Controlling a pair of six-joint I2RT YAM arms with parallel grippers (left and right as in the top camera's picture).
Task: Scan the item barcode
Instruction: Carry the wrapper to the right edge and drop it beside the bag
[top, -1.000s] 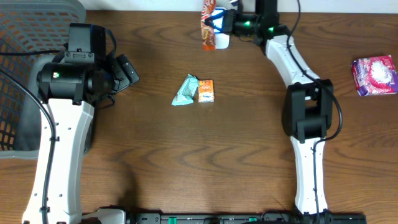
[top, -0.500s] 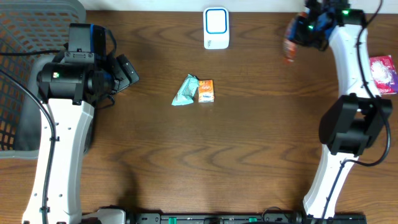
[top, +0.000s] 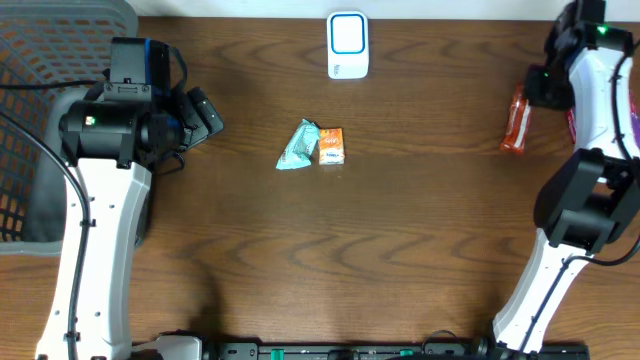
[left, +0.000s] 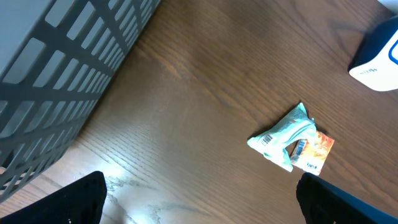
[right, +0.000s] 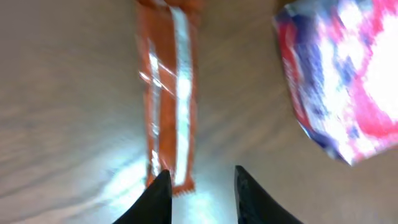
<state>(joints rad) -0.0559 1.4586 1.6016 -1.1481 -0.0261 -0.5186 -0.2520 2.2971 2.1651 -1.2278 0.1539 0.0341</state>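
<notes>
The desk (top: 420, 250) is carrying everything, with the grey basket (top: 40, 120) sitting far to the left of the scanner (top: 347, 45), which is standing at the back edge. The left tool (left: 200, 180) is hanging between basket and scanner with its jaws spread wide and nothing in them. The right tool (right: 200, 177) is hovering far to the right of the scanner, its jaws parted only narrowly with bare wood showing between them, so it is gripping nothing. Just beyond its fingertips the orange packet (top: 516, 118) is lying flat, with the pink packet (right: 348, 74) beside it, farther from the scanner. That is reading as the setting-aside of an item on the right side. In front of the scanner, a little to its left, the teal packet (top: 297, 146) and the small orange carton (top: 332, 146) are lying touching; the next move is calling for picking one and turning its barcode toward the scanner
</notes>
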